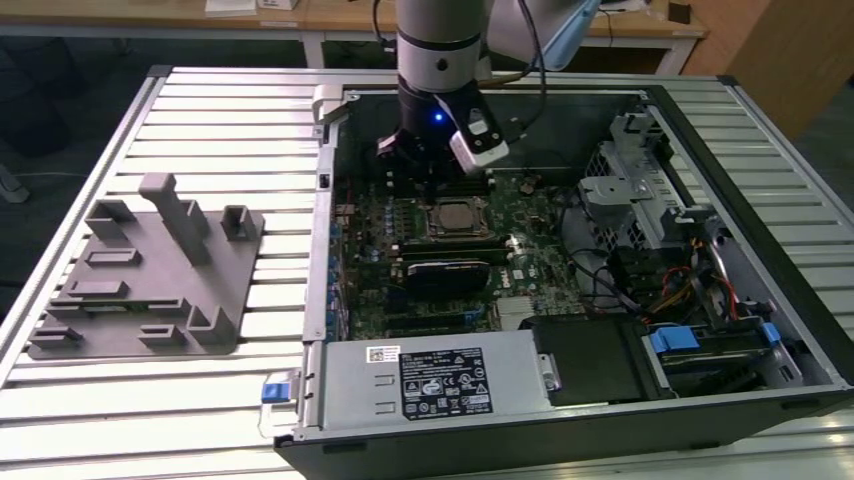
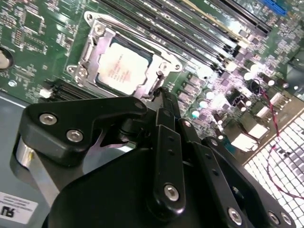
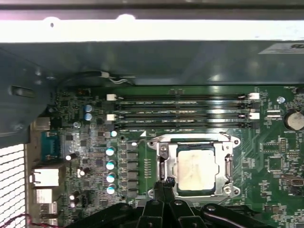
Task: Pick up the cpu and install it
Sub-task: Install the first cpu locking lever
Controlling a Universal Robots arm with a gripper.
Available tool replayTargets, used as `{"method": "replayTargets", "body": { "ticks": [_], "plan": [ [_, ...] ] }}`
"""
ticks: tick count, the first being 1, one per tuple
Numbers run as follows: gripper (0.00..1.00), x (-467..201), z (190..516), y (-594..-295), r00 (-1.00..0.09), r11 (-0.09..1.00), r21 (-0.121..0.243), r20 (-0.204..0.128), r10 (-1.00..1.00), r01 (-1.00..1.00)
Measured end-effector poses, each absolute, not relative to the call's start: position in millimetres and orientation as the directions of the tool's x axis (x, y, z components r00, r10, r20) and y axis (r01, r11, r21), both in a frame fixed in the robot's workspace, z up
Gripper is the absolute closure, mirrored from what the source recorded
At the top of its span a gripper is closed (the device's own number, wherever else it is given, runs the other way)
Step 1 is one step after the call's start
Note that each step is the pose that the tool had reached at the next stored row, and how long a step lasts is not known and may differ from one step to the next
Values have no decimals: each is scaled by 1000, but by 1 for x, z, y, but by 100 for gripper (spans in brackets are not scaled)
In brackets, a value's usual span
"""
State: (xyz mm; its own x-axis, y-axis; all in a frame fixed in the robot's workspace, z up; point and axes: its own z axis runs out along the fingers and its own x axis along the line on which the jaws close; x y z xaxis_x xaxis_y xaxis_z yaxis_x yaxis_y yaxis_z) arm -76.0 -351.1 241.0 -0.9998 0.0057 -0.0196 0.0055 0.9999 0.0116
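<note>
The cpu (image 3: 194, 170) lies flat in its socket on the green motherboard, silver top up, with the metal socket frame (image 3: 223, 142) around it. In the second wrist view the cpu (image 2: 124, 69) sits just beyond my fingertips. My gripper (image 3: 164, 182) is shut with nothing between its fingers, and its tip is down at the socket's edge beside the cpu, by the thin lever. In the exterior view the gripper (image 1: 424, 178) hangs inside the open computer case just behind the cpu (image 1: 454, 213).
Memory slots (image 3: 183, 107) run behind the socket. A black module (image 1: 447, 272) sits in front of it. The case holds a power supply (image 1: 427, 380), a drive cage (image 1: 634, 190) and cables (image 1: 667, 290). A grey fixture tray (image 1: 147, 280) lies on the slatted table at the exterior view's left.
</note>
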Motion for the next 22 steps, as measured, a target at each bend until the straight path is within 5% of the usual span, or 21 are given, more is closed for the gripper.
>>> {"method": "replayTargets", "body": {
  "ticks": [22],
  "plan": [
    [89,-94,252,-351,-1000,1000,12,-20,6,6]
  ]
}}
